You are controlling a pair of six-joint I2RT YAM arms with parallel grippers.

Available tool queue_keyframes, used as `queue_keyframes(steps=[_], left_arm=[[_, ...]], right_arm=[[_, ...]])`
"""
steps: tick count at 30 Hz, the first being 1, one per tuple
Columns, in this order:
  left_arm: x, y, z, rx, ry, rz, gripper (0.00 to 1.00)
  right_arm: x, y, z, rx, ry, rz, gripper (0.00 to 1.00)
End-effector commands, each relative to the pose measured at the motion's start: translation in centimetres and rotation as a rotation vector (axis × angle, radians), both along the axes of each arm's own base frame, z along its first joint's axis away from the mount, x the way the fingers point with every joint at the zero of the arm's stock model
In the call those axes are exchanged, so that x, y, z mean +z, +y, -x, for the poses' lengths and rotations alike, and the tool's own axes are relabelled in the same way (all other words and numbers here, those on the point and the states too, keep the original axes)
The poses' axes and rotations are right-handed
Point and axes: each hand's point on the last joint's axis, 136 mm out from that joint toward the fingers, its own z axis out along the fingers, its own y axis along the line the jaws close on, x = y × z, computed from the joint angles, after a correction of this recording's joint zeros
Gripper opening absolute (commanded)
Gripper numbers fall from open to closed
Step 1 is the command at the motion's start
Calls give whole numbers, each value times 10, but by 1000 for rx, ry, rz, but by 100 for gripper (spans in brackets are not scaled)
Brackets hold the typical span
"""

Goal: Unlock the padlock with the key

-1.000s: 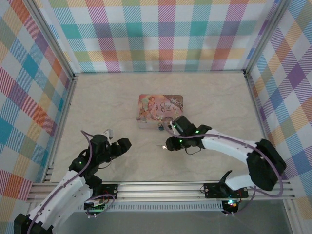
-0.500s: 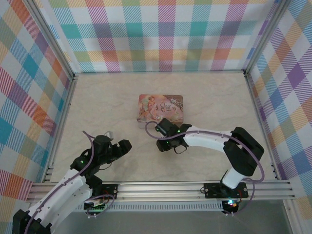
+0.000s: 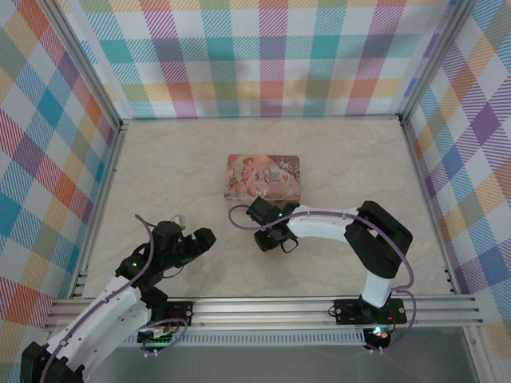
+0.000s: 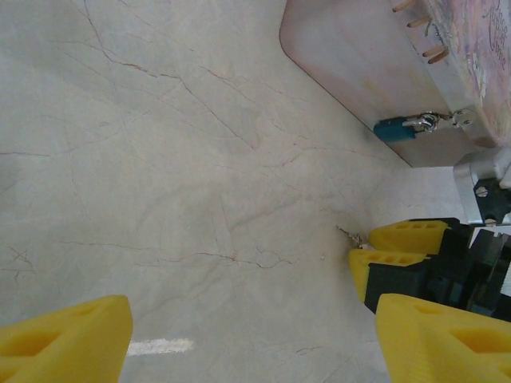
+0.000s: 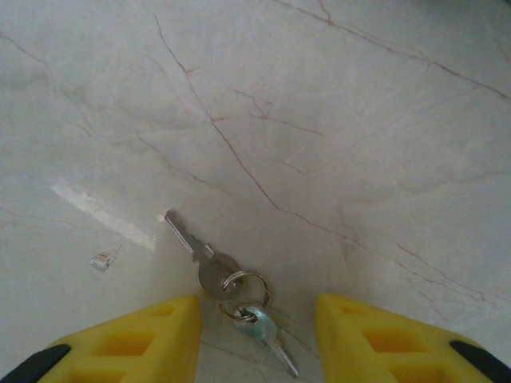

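The key (image 5: 198,254) is a small silvery one, joined by a ring to a second key (image 5: 267,331). Both lie flat on the marble table between the yellow fingers (image 5: 128,343) of my right gripper (image 5: 255,339), which is open and low over them. In the left wrist view the key's tip (image 4: 345,232) pokes out beside those fingers (image 4: 403,237). The blue padlock (image 4: 395,128) hangs on the clasp of the pink tin (image 4: 367,56). My left gripper (image 4: 255,351) is open and empty, left of the right gripper (image 3: 267,239).
The tin (image 3: 263,177) lies mid-table just beyond the right gripper. A white tape strip (image 5: 104,211) and a tiny clear scrap (image 5: 101,260) lie left of the keys. Plaid walls enclose the table; an aluminium rail (image 3: 263,307) runs along the near edge.
The right arm has swung left and folded its elbow, bringing its gripper in front of the tin's left half. The left gripper's jaws have widened a little; that arm barely moved.
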Motion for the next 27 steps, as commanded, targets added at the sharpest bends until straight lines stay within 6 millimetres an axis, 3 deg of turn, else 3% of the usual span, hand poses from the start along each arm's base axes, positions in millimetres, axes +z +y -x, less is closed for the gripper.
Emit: queue_keyframes(steps=[1, 9, 15, 24, 27], left_arm=[[4, -4, -2, 1, -18, 16, 80], [1, -3, -1, 4, -13, 17, 80], [2, -3, -1, 7, -16, 23, 80], [2, -2, 1, 10, -17, 27, 80], [2, -2, 1, 11, -17, 32, 80]], right_arm=[[1, 3, -3, 26, -21, 35, 42], [-4, 6, -5, 34, -29, 46, 42], [-12, 7, -5, 38, -21, 53, 35], [-22, 7, 2, 50, 13, 50, 3], [-16, 7, 2, 50, 3, 30, 0]])
